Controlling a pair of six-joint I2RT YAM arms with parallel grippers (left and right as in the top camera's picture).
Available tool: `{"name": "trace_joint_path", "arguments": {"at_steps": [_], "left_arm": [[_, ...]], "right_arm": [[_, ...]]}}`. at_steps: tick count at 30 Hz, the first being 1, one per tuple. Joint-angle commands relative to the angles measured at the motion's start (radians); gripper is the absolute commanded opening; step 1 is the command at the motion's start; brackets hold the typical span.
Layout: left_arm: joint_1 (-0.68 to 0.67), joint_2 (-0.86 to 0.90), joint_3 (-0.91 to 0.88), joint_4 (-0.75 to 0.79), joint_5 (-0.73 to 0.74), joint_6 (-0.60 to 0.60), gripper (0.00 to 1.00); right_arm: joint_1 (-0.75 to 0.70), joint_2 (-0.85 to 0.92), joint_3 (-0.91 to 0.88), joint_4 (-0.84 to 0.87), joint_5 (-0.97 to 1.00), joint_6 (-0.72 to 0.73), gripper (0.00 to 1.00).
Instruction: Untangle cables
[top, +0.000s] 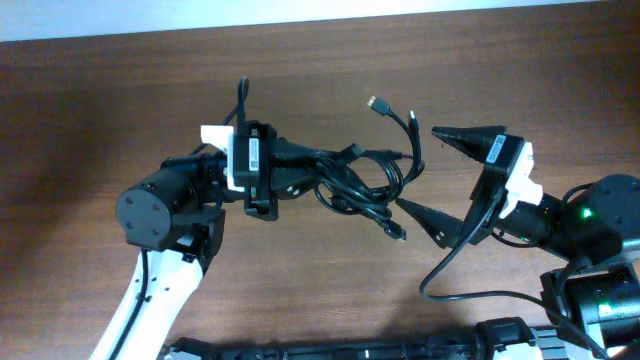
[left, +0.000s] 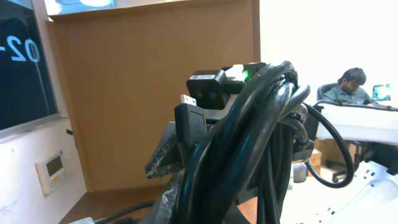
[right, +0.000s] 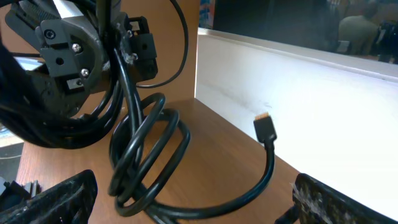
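so the cables (top: 355, 182) are one black knot over the middle of the tabletop (top: 120, 80). The left end effector (top: 298, 170) is clamped on the left end of the bundle. In the left wrist view the cords fill the lower middle of the frame, with a plug (left: 188, 113) sitting right beside them. The right wrist view shows loops hanging down from that grip, the lowest ones hanging above the wood. The right end effector (top: 416, 166) is just right of the knot with jaws wide apart, one finger far, one near, holding nothing. One loose cord arcs out on the far right side and ends in a far plug (top: 373, 102), and a second loose end (top: 397, 234) pokes out on the near side
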Motion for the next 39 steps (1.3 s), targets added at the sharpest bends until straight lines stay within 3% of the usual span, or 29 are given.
{"name": "trace_joint_path", "arguments": {"at_steps": [1, 4, 9, 12, 13, 14, 16, 17, 19, 20, 26, 29, 33, 35, 38, 39], "left_arm": [[-0.001, -0.011, 0.019, 0.012, 0.010, 0.017, 0.00], [-0.047, -0.011, 0.019, 0.012, 0.009, 0.088, 0.00], [-0.182, -0.009, 0.019, 0.012, 0.009, 0.319, 0.00], [-0.204, -0.009, 0.019, 0.013, 0.002, 0.398, 0.00], [-0.204, -0.009, 0.019, 0.012, -0.008, 0.398, 0.00], [-0.204, -0.009, 0.019, 0.012, -0.018, 0.398, 0.00], [-0.204, -0.009, 0.019, 0.012, -0.030, 0.398, 0.00], [-0.204, -0.009, 0.019, 0.011, -0.045, 0.398, 0.25], [-0.203, -0.009, 0.019, 0.012, -0.044, 0.397, 0.61], [-0.203, -0.009, 0.019, 0.008, -0.044, 0.397, 1.00], [-0.201, -0.009, 0.019, -0.262, -0.049, 0.397, 0.99], [-0.201, -0.009, 0.019, -0.533, -0.274, 0.397, 0.99], [-0.201, -0.009, 0.019, -0.554, -0.344, 0.397, 1.00], [-0.201, -0.009, 0.019, -0.555, -0.344, 0.397, 0.87], [-0.184, -0.014, 0.019, -0.549, -0.340, 0.397, 0.84], [-0.164, -0.024, 0.019, -0.549, -0.340, 0.397, 0.72]], "right_arm": [[-0.006, -0.006, 0.009, 0.001, 0.005, 0.005, 0.99], [-0.006, -0.006, 0.009, 0.001, -0.031, 0.005, 0.99], [-0.006, -0.005, 0.009, -0.006, -0.051, 0.005, 0.99], [-0.006, 0.002, 0.008, -0.011, -0.051, 0.005, 0.50], [-0.006, 0.003, 0.008, -0.012, -0.051, 0.005, 0.22], [-0.006, 0.003, 0.008, -0.012, -0.051, 0.005, 0.04], [-0.006, 0.003, 0.008, -0.011, -0.051, 0.005, 0.04], [-0.007, 0.003, 0.008, -0.011, -0.042, 0.005, 0.04], [-0.007, 0.003, 0.008, -0.010, -0.005, 0.005, 0.04], [-0.007, 0.003, 0.008, -0.002, 0.045, 0.005, 0.04], [-0.007, 0.003, 0.008, 0.137, 0.311, 0.005, 0.04], [-0.007, 0.003, 0.008, 0.202, 0.328, 0.005, 0.04], [-0.007, 0.003, 0.008, 0.198, 0.328, 0.005, 0.04], [-0.007, 0.003, 0.008, 0.198, 0.329, 0.005, 0.04], [-0.008, 0.003, 0.008, 0.195, 0.380, 0.005, 0.04], [-0.008, 0.003, 0.008, 0.195, 0.380, 0.005, 0.04]]}}
